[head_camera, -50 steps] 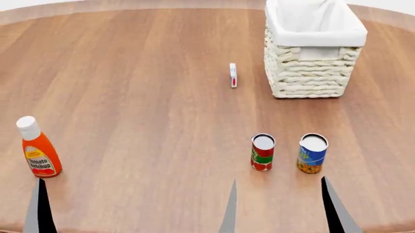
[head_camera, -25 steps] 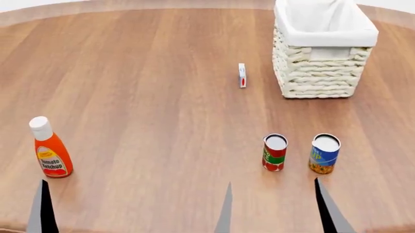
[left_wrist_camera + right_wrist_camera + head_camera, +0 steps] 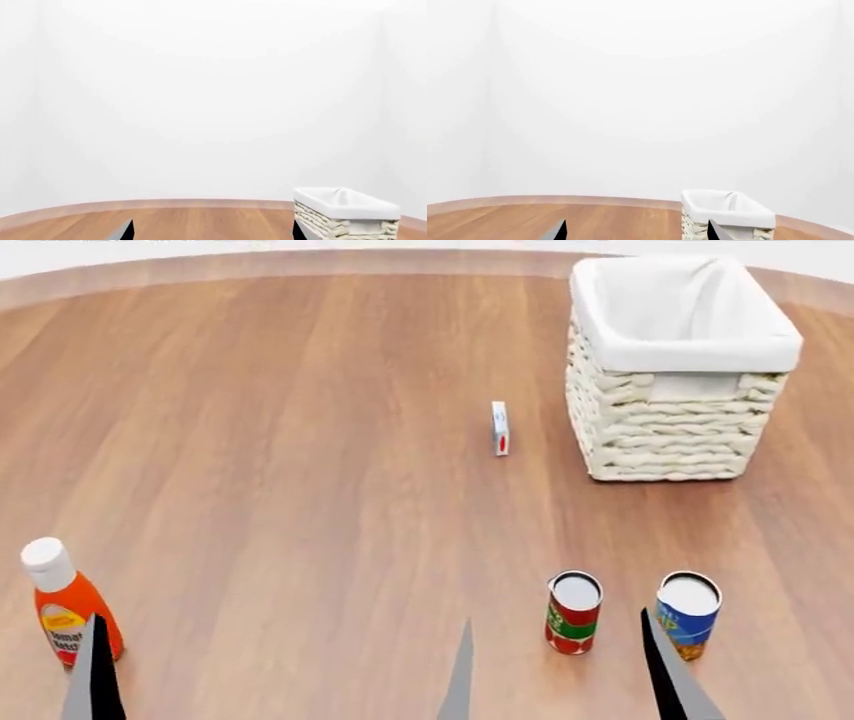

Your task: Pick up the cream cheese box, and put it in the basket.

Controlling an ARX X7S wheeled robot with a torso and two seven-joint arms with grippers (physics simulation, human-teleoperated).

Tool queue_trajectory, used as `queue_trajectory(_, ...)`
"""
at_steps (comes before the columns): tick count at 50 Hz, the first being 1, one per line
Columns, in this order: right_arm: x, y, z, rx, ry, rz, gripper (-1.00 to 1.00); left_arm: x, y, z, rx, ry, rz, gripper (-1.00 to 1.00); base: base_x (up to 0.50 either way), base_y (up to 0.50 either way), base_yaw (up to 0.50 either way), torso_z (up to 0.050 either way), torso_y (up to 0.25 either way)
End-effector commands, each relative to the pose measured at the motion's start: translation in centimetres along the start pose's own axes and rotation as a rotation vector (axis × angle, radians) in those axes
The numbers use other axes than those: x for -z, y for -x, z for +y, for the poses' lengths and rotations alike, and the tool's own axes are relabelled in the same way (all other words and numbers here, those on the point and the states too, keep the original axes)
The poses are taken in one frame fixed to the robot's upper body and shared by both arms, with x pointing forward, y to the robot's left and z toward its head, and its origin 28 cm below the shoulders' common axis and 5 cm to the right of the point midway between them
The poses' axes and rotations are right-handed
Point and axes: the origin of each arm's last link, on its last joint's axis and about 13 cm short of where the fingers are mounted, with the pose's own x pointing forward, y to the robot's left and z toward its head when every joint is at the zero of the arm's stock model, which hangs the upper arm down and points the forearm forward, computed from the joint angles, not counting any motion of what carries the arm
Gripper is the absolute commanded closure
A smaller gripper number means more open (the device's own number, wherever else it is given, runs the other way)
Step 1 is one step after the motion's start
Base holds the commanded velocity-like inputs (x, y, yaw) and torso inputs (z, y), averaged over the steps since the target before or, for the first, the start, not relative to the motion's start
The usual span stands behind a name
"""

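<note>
Head view: only fingertips of both grippers poke up at the near edge. Left gripper (image 3: 274, 675) shows just one tip, at the far left; its wrist view shows its two tips set far apart, wide, holding nothing. Right gripper's (image 3: 661, 665) two dark fingers show, one left of the cans and one by them; the wrist view shows its two tips (image 3: 560, 231) spread apart with nothing between, so wide too. Both are low at the near edge of the wooden table (image 3: 267, 440), well apart from the task items.

Just beside the left gripper's inner tip stands the ketchup bottle (image 3: 64, 605), upright, white cap, partly behind the tip. Near the right gripper: red-green can (image 3: 574, 613) and blue-yellow can (image 3: 687, 613), both upright, side by side, not touching; one finger overlaps the blue-yellow can's edge in the picture.

Cream cheese box (image 3: 499, 428) stands on its thin edge mid-table, well beyond the cans, near the basket's (image 3: 681, 430) left side but apart from it. Basket sits upright at the far right, white liner folded over the rim, inside looks bare cloth.

Both wrist views: white wall, table edge, basket in the distance; box not seen there.
</note>
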Motion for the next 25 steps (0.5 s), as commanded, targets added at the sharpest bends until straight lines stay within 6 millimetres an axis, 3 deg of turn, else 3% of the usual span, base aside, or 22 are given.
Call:
queue_trajectory(1, 0.19, -0.06, -0.02, 0.0, -0.006, 0.004, -1.0, -0.01, -0.06, 0.03, 0.0, 0.003, 0.002, -1.0, 0.28, 0.0, 0.0, 0.0, 0.0)
queue_trajectory(25, 0.4, -0.25, -0.44, 0.017, -0.008, 0.014, -1.0, -0.27, -0.1, 0.14, -0.007, 0.0, -0.001, -1.0, 0.28, 0.0, 0.0, 0.0, 0.0)
